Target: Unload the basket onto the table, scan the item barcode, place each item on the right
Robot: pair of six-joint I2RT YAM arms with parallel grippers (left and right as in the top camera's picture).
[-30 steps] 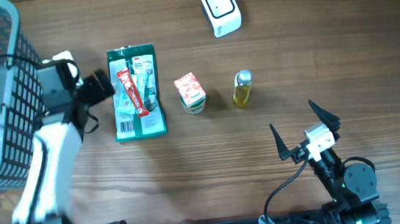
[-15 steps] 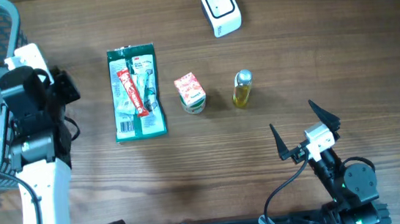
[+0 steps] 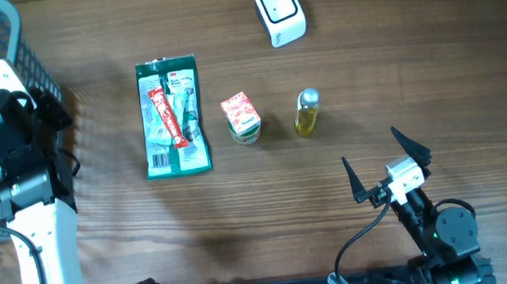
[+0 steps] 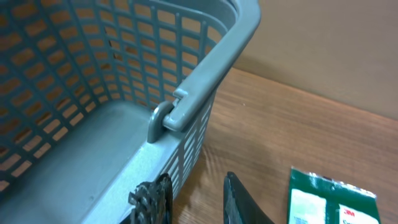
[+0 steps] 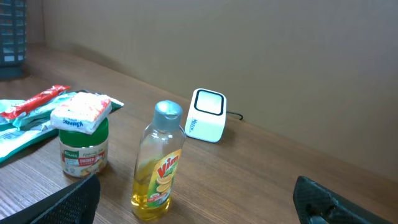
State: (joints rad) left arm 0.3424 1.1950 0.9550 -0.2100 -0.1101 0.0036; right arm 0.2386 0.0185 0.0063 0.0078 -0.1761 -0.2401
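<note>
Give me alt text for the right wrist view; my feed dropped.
A yellow bottle stands upright, centre foreground, on a wooden table. Left of it is a jar topped with a packet; a white scanner sits behind. The open right gripper frames the bottom corners.

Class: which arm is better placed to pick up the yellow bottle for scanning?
Right. The right gripper stands open, nearer the bottle, facing it and the scanner. The left gripper is far off beside the basket.
</note>
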